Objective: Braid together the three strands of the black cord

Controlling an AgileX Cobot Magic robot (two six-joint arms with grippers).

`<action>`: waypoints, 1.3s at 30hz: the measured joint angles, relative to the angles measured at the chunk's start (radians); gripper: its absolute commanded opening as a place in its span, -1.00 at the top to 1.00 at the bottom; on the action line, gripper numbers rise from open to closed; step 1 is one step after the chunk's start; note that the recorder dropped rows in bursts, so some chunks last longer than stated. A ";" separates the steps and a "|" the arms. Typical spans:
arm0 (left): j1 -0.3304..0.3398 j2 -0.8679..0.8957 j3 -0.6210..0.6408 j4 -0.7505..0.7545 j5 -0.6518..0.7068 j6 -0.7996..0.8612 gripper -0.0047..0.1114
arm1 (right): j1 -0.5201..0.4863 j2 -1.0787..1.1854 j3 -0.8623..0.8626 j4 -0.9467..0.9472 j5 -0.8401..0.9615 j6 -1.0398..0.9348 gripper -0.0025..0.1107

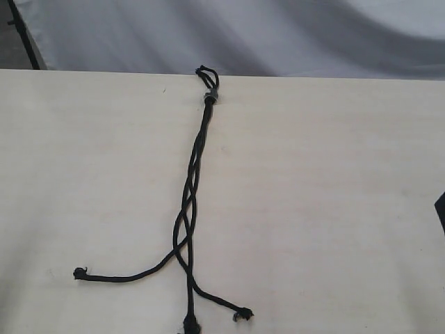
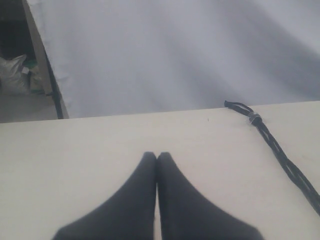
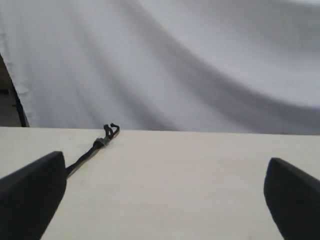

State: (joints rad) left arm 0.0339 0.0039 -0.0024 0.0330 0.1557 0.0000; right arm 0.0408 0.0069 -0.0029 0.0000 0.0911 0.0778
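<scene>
A pale wooden bench (image 1: pixel 334 209) spreads beneath the left end effector (image 2: pixel 157 156). Beyond it hangs a grey cloth (image 2: pixel 175 50). Farther to its left stand a dark post (image 2: pixel 54 95) and a crumpled bag (image 2: pixel 12 75).

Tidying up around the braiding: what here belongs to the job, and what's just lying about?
Job: black cord; its three strands; grey clamp.
Lying about: pale bundle beyond the table; white backdrop.

Cord (image 1: pixel 195 188) on table (image 1: pixel 334 209), clamp (image 1: pixel 210 97) at far edge.
</scene>
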 measured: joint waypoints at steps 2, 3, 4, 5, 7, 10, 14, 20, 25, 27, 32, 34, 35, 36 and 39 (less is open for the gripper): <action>0.000 0.000 0.000 0.000 0.000 0.000 0.92 | 0.000 0.000 0.000 0.000 0.035 0.000 -0.89; 0.000 0.000 0.000 0.000 0.000 0.000 0.92 | 0.000 0.000 0.000 0.000 0.046 0.000 -0.89; 0.000 0.000 0.000 0.000 0.000 0.000 0.92 | 0.000 0.000 0.000 0.000 0.060 0.000 -0.89; 0.000 0.000 0.000 0.000 0.000 0.000 0.92 | 0.000 0.000 0.000 0.000 0.073 0.000 -0.89; 0.000 0.000 0.000 0.000 0.000 0.000 0.92 | 0.000 0.000 0.000 0.000 0.098 0.002 -0.89; 0.000 0.000 0.000 0.000 0.000 0.000 0.92 | 0.000 0.000 0.000 0.000 0.113 0.010 -0.89; 0.000 0.000 0.000 0.000 0.000 0.000 0.92 | 0.000 0.000 0.000 0.000 0.124 0.020 -0.89; 0.000 0.000 0.000 -0.007 0.000 0.000 0.92 | 0.000 0.000 0.000 0.000 0.124 0.023 -0.89; 0.000 0.000 0.000 -0.007 0.000 0.000 0.92 | 0.000 0.000 0.000 0.000 0.124 0.027 -0.89; 0.000 0.000 0.000 -0.007 0.000 0.000 0.92 | 0.000 0.000 0.000 0.000 0.126 0.027 -0.89; 0.000 0.000 0.000 -0.007 0.000 0.000 0.92 | 0.000 0.000 0.000 0.000 0.139 0.027 -0.89; 0.000 0.000 0.000 -0.007 0.000 0.000 0.92 | 0.000 0.000 0.000 0.000 0.147 0.027 -0.89; 0.000 0.000 0.000 -0.007 0.000 0.000 0.92 | 0.000 0.000 0.000 -0.007 0.147 0.029 -0.89; 0.000 0.000 0.000 -0.007 0.000 0.000 0.92 | 0.000 0.000 0.000 -0.018 0.147 0.029 -0.86; 0.000 0.000 0.000 -0.012 0.000 0.000 0.92 | 0.000 0.000 0.000 -0.038 0.147 0.033 -0.64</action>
State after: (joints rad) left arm 0.0339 0.0039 -0.0024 0.0206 0.1557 0.0000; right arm 0.0408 0.0069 -0.0029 -0.0383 0.2378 0.1111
